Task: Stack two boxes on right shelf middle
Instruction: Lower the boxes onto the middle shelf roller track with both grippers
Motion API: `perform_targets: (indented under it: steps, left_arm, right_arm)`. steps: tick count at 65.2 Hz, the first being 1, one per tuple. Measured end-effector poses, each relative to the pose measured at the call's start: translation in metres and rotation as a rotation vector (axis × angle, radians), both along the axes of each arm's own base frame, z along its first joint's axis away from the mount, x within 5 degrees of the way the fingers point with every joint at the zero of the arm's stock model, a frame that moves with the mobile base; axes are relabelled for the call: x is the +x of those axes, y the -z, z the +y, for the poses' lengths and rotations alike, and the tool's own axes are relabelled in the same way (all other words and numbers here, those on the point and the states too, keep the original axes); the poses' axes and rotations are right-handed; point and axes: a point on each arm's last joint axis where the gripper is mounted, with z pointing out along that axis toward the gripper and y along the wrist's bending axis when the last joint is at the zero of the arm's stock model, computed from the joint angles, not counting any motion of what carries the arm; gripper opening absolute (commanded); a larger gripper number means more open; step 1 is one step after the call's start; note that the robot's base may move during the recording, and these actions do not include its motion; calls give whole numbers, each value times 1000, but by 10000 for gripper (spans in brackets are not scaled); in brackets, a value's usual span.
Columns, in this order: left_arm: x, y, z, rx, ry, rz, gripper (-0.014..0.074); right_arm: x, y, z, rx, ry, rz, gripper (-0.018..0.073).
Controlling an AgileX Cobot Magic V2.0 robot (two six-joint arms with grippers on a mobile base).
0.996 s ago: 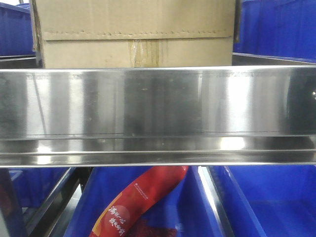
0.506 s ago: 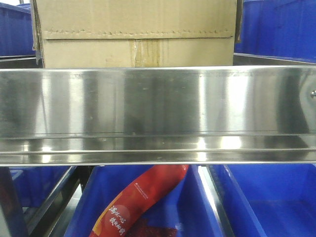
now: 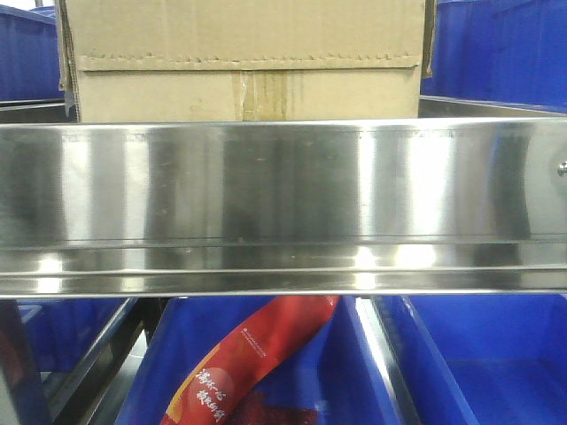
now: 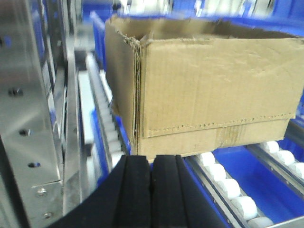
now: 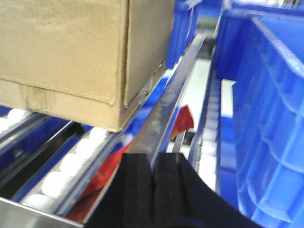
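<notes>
**Surroundings: storage racks with blue bins**

Blue plastic bins (image 3: 496, 53) are filling the space behind and to both sides, and more bins (image 3: 478, 363) are sitting on the level below. A red printed packet (image 3: 248, 363) is lying tilted in one lower bin. White rollers (image 4: 232, 194) are running in rows along metal tracks. A perforated steel upright (image 4: 26, 109) is standing at the left. Overhead light is glinting in bright vertical bands off the metal.

Red snack packet (image 3: 244, 363), white Chinese characters and small white print, unreadable
</notes>
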Motion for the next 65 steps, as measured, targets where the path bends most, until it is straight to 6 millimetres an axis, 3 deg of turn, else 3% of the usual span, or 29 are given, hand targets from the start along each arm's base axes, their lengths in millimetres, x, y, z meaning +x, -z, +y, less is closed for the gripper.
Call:
perform_targets:
  steps: [5,13,65]
  left_arm:
    - [-4,18,0,-11,12,-46,-111]
    - [-11,31,2,-25,22,-98,-111]
    - [-18,31,4,-90,9,-139,-111]
  right_arm:
    - [-2,8,-1,6,6,-25,-162]
    - [-2,14,-1,3,8,-31,-162]
    - [-1,11,-2,16,14,-70,-162]
